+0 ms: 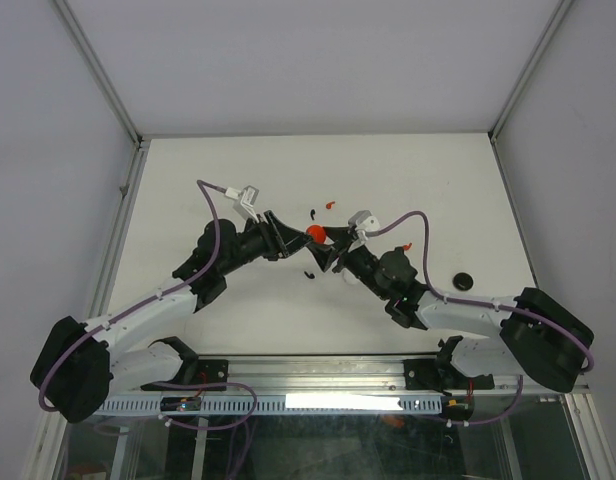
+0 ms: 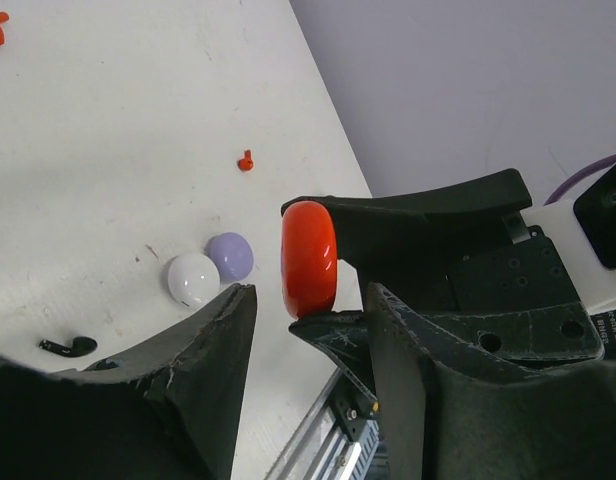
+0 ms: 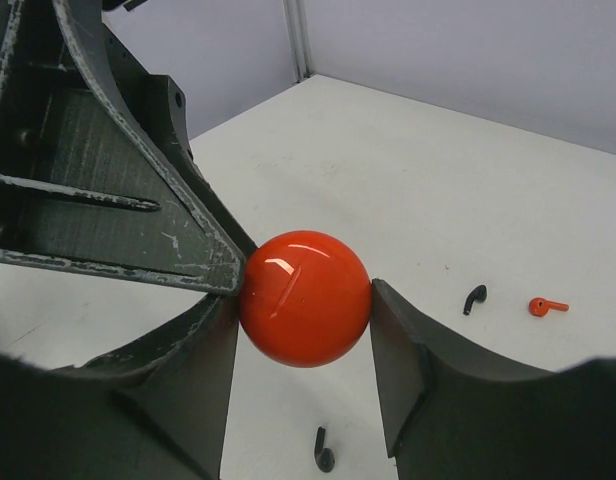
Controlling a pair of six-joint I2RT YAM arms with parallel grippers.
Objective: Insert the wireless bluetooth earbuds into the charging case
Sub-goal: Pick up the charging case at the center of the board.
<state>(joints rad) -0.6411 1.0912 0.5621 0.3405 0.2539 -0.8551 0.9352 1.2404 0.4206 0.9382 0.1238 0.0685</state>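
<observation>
Clamping between right gripper [image 3: 305, 300] fingers: glossy red round charging case [image 3: 305, 285], held by its rim. Straddling it with left gripper [image 2: 308, 290], jaws part-open, gaps showing either side. Lying on table [image 3: 438, 180] beyond both: tiny black earbud [image 3: 475, 298], long axis slanting; red earbud [image 3: 548, 305], stem pointing right.

The round red case [image 3: 305, 270] is smooth, glossy plastic, bright with highlights. The fingers [image 3: 193, 380] of the right pincer [image 3: 306, 300] are matt black plastic, scuffed and scratched grey along their edges. The worktop [image 2: 108, 120] is matt white, faintly speckled with dark marks. The white case [image 2: 192, 278] and lilac case [image 2: 231, 254] show a softer satin sheen.
</observation>
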